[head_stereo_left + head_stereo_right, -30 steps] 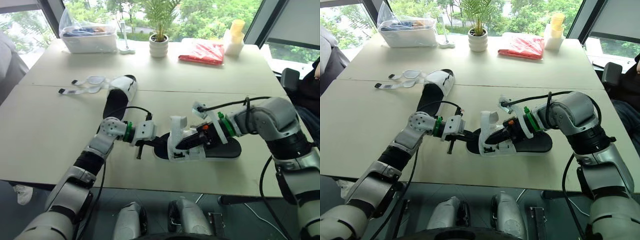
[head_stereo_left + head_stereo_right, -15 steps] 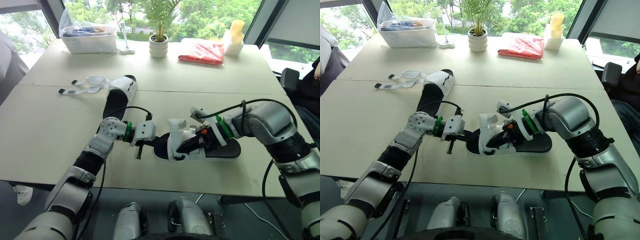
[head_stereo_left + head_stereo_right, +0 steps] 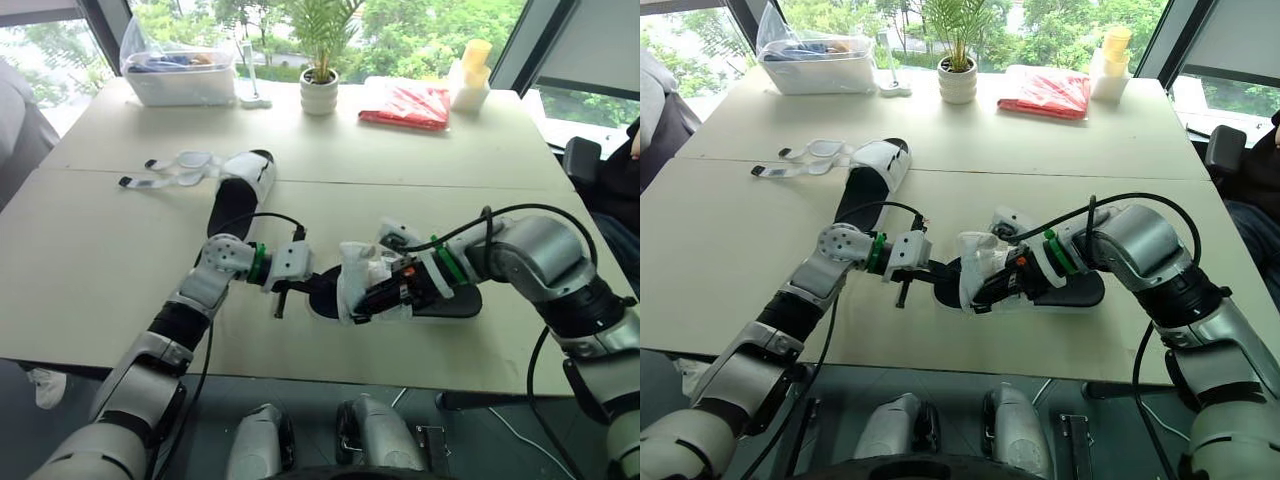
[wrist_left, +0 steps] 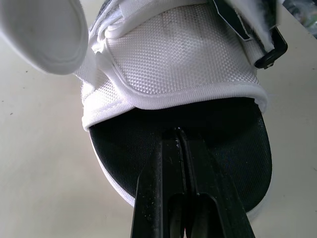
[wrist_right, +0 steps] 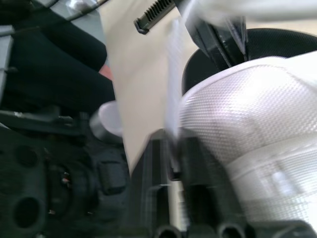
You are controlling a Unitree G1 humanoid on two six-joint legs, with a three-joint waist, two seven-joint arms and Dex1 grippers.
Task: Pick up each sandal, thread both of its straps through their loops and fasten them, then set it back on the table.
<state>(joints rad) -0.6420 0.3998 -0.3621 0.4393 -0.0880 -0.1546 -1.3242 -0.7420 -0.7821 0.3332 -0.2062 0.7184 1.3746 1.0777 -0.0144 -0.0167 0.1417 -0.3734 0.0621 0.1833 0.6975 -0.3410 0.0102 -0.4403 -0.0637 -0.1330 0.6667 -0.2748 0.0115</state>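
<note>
Lowered right gripper (image 3: 368,303) pinches strap (image 3: 360,268); sandal (image 3: 455,300) lies crosswise, toe toward left gripper (image 4: 179,133), jaws together

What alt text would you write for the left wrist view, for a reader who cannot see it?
The two black fingers of the left gripper, pressed together, reach over the black footbed of a sandal, with their tips at the edge of its white mesh strap. The sandal lies on a pale table.
</note>
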